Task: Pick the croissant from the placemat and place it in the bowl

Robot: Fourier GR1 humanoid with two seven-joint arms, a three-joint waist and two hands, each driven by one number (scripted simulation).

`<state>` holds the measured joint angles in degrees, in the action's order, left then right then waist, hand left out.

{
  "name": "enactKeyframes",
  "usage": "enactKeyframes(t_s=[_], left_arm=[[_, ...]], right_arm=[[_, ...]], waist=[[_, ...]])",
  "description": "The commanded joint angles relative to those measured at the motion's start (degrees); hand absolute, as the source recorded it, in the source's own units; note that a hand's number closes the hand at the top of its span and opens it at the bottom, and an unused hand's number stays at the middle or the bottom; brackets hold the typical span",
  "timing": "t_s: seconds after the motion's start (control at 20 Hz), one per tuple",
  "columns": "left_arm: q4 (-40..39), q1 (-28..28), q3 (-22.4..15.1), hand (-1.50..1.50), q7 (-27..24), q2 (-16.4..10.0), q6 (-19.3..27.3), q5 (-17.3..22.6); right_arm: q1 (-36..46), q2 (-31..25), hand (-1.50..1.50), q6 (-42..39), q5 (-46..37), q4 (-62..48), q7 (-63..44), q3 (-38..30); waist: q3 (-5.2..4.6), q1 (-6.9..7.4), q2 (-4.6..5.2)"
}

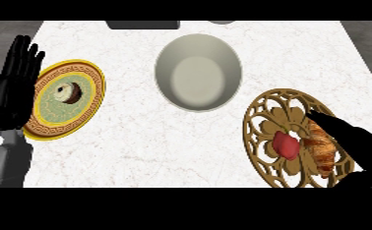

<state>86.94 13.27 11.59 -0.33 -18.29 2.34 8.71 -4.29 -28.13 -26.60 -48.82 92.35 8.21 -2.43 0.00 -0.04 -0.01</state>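
The croissant [322,149] lies on the round gilt openwork placemat [265,121] at the worktop's [145,145] right edge, toward the near right corner, just beside a red piece of food [286,144] on the same mat. The right hand [352,138] comes in over the right edge and straddles the pastry. Its fingers [327,122] are spread, one stretched across the croissant's far end and another dark part showing by its near end. They do not look closed round it, and it rests flat on the mat.

The pale bowl [161,64] stands near the middle of the worktop, toward the far edge, well apart from the placemat, with nothing in it.

By my judgement the task is at its very start. The reach is made, while the grasp, the lift, the carry to the bowl and the release are all left to do.

At the left edge a yellow-rimmed patterned plate [93,76] carries a small round pastry [68,93], and the left hand [18,84] rests open beside it, fingers up. A dark object [143,25] sits at the far edge. No brand, label or writing can be read anywhere.
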Motion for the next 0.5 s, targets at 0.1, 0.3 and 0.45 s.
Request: enactKeyframes(t_s=[0.1,0.3,0.45], left_arm=[[2.7,-2.3,-0.3,0.0,-0.4,2.2,0.1,-0.8],[-3.1,2.9,-1.5,0.0,-0.7,3.0,1.4,-2.9],[1.3,-3.3,1.1,0.0,-1.7,2.3,-1.3,-0.7]], right_arm=[[3.7,3.2,-1.5,2.7,-4.3,-8.3,-0.3,0.4],[1.9,3.2,-1.5,3.0,-5.0,-8.6,0.5,-0.6],[3.3,3.1,-1.5,3.4,-6.1,-9.3,1.9,-0.9]], waist=[[0.01,0.18,0.0],[0.0,-0.13,0.01],[0.0,0.11,-0.02]])
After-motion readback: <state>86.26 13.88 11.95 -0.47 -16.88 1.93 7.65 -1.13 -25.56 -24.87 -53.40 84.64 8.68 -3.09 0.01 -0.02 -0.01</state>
